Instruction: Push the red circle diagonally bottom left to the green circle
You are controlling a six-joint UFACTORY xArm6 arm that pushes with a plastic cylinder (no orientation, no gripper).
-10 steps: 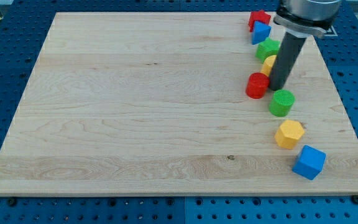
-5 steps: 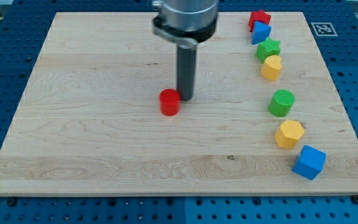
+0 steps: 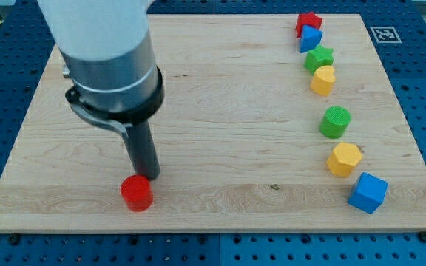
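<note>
The red circle [image 3: 136, 193] lies near the board's bottom edge, left of the middle. My tip [image 3: 146, 177] stands just above and right of it, touching or nearly touching its upper right side. The green circle [image 3: 335, 122] sits far off at the view's right, in a column of blocks. The arm's grey body covers the board's upper left.
At the right, from top to bottom: a red star [image 3: 308, 22], a blue block [image 3: 310, 38], a green star [image 3: 319, 58], a yellow block [image 3: 322, 80], then below the green circle a yellow hexagon [image 3: 344, 159] and a blue cube [image 3: 367, 192]. The wooden board [image 3: 220, 148] ends just below the red circle.
My tip has pushed the red circle from beside the green circle far down and left across the board, to near the bottom edge. The other blocks have not moved.
</note>
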